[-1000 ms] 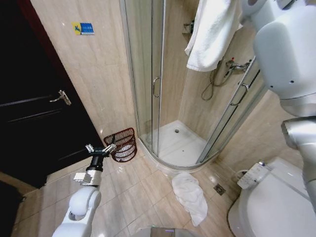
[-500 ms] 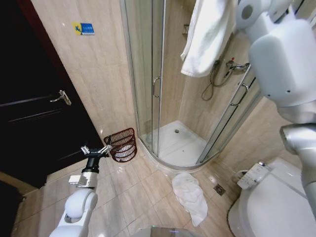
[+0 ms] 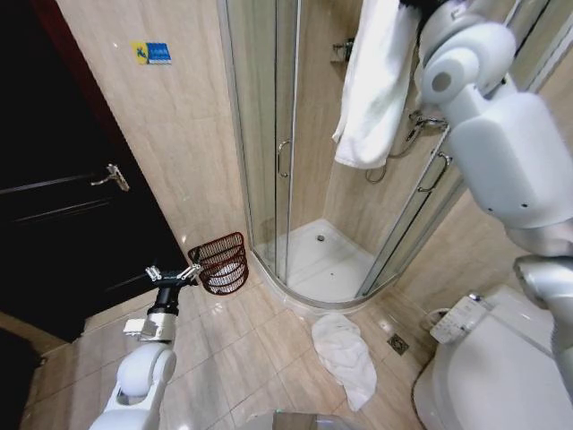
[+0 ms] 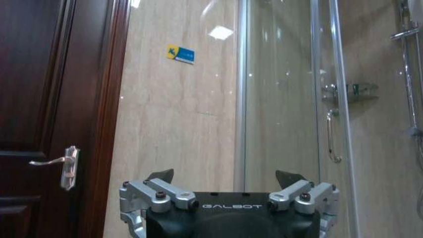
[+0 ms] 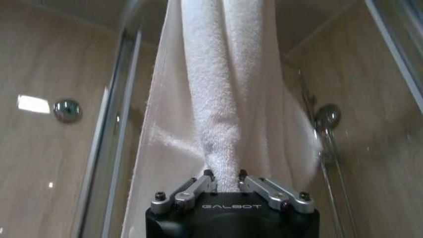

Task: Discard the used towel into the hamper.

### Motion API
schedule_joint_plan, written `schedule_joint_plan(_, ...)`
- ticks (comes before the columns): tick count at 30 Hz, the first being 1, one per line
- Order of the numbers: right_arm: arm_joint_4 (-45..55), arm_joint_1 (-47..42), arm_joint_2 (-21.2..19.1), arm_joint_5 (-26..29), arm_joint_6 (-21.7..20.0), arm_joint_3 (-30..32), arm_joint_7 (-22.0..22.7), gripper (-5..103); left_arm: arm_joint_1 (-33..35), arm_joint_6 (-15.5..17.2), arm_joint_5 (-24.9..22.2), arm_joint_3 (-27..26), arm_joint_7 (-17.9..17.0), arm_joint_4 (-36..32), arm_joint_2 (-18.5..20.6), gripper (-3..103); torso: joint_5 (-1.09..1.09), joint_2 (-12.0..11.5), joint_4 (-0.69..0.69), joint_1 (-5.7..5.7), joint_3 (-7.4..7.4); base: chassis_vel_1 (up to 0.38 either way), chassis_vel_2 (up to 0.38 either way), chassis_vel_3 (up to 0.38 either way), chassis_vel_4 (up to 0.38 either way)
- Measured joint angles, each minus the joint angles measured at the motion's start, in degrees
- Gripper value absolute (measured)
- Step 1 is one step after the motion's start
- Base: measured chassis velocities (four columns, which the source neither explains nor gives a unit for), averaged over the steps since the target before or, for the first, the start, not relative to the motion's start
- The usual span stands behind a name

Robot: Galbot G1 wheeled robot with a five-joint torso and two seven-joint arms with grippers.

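Gripping towel [image 5: 221, 114], right fingers [image 5: 197, 189] pinched; hamper [image 3: 221, 262] below.

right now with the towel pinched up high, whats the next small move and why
Probably carry it left and down toward the hamper. The right gripper is shut on the white towel, which hangs high by the shower door, while the hamper stands on the floor well below, near the open left gripper. Opening here would likely drop it outside the basket.
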Motion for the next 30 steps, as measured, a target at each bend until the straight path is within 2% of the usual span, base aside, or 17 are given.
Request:
schedule_joint_plan(5, 2.9, -4.6, -2.7, 0.3, 0.0, 2.1, -0.3, 10, -0.4, 0.0, 0.0, 0.3, 0.1, 0.4, 0.1, 100, 0.00, 0.0, -0.02, 0.01, 0.00, 0.000, 0.000, 0.000, 0.000)
schedule_joint_plan(19, 8.6, -15.7, -6.0, 0.3, 0.1, 7.4, -0.5, 10, -0.9, 0.2, 1.3, 1.9, 0.1, 0.6, -0.6, 100, 0.00, 0.0, -0.01, 0.01, 0.00, 0.000, 0.000, 0.000, 0.000)
schedule_joint_plan(27, 12.9, -26.8, -9.1, -1.1, 0.7, 13.0, -1.3, 10, -0.7, 0.1, 1.3, 1.9, 0.1, 0.4, -0.8, 100, 0.03, 0.0, -0.02, 0.01, 0.01, 0.000, 0.000, 0.000, 0.000)
schedule_joint_plan(30, 15.5, -32.4, -10.7, -1.7, 0.8, 17.1, -2.1, 10, -0.5, 0.0, 1.3, 2.0, 0.0, 0.2, -0.9, 100, 0.01, 0.0, -0.02, 0.01, 0.00, 0.000, 0.000, 0.000, 0.000)
